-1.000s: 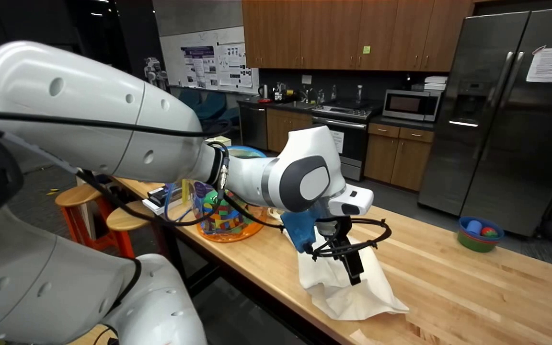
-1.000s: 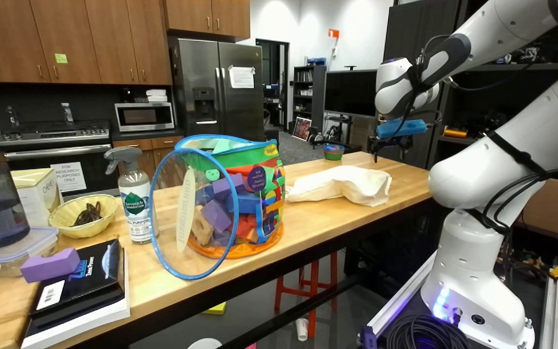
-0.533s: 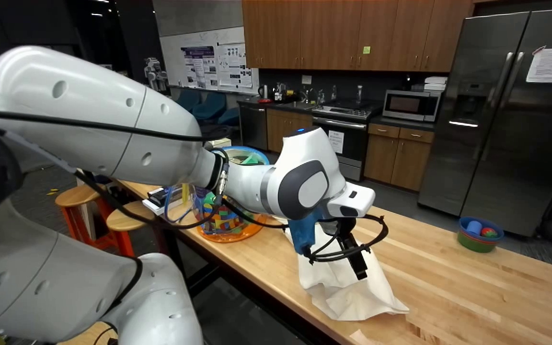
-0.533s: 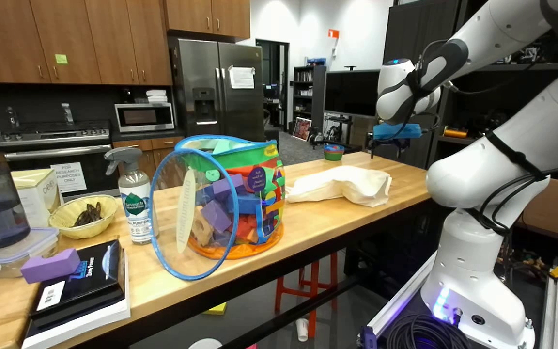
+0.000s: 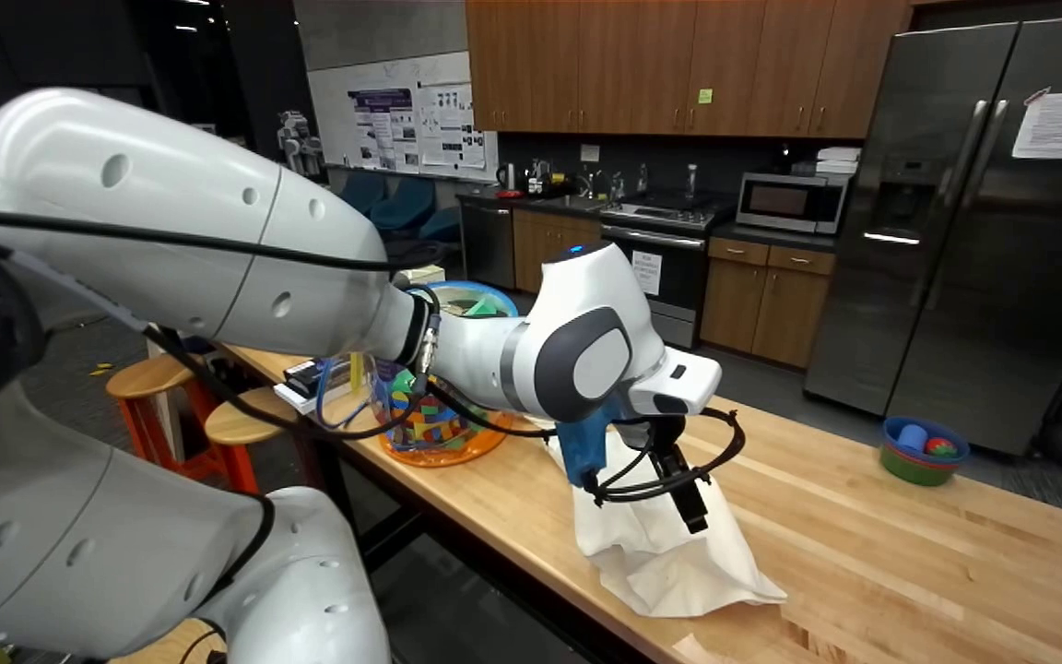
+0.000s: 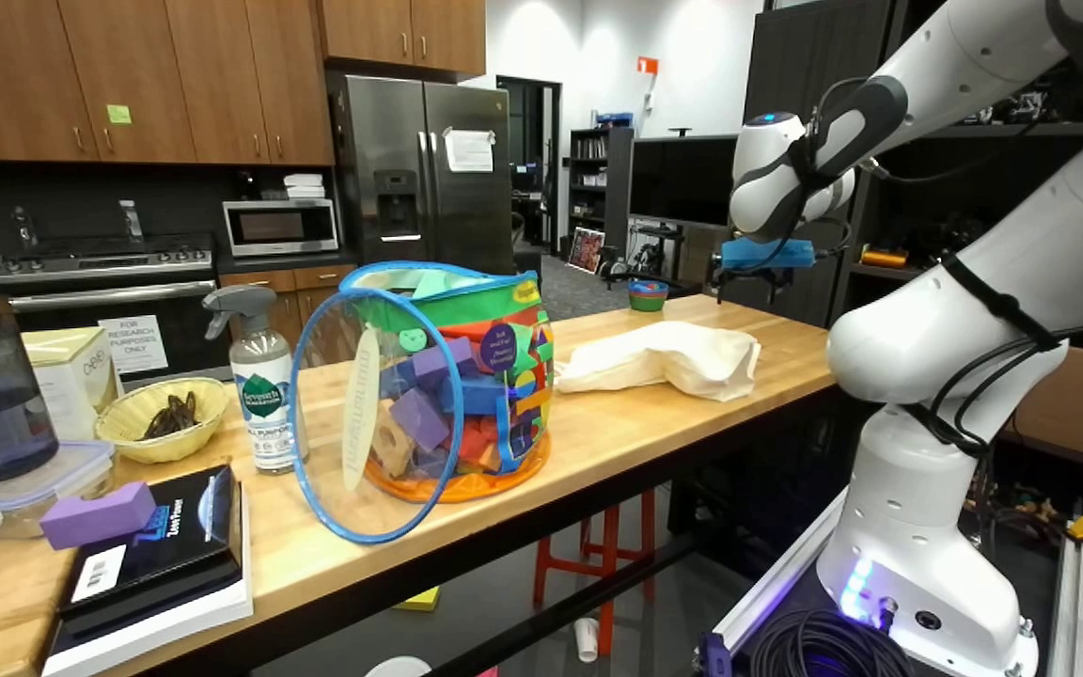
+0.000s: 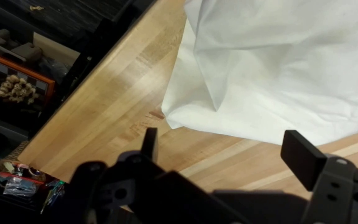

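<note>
spread tool (image 7: pixel 224 141) is hovering over bench (image 7: pixel 104 118) near white cloth (image 7: pixel 269 81), its folds possibly slipping if pinched too shallowly.

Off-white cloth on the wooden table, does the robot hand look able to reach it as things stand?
Probably yes: the hand hangs open above the wooden table, near the off-white cloth, and nothing visible blocks the way. It would likely need lowering.

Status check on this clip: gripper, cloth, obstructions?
Gripper open, empty, raised above the tabletop. White cloth rumpled on it, not touched. No obstruction visible between them.
</note>
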Robot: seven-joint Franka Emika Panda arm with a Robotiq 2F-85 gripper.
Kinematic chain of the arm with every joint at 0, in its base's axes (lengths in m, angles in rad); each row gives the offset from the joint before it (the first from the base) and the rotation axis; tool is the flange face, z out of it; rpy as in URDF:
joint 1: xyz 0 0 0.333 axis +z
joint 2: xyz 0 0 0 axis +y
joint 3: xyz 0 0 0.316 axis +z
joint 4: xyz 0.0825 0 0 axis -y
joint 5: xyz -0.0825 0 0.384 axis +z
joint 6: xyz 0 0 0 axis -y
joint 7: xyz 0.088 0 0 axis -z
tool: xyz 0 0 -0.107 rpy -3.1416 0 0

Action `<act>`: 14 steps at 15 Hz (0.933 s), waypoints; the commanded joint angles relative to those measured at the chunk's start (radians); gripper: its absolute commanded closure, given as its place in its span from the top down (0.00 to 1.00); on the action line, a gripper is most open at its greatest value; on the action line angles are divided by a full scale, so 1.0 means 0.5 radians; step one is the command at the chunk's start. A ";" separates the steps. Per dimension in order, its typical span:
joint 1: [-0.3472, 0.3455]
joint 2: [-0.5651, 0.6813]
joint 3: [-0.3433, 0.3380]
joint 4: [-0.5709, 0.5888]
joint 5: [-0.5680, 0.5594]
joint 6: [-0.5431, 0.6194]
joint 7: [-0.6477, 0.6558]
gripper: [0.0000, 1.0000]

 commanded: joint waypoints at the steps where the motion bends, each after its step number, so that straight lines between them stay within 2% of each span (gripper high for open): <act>1: -0.017 -0.002 0.018 0.002 0.019 -0.002 -0.015 1.00; 9: 0.007 0.153 0.039 -0.011 0.046 0.010 0.025 1.00; 14: 0.031 0.337 0.054 -0.016 0.138 0.173 0.206 1.00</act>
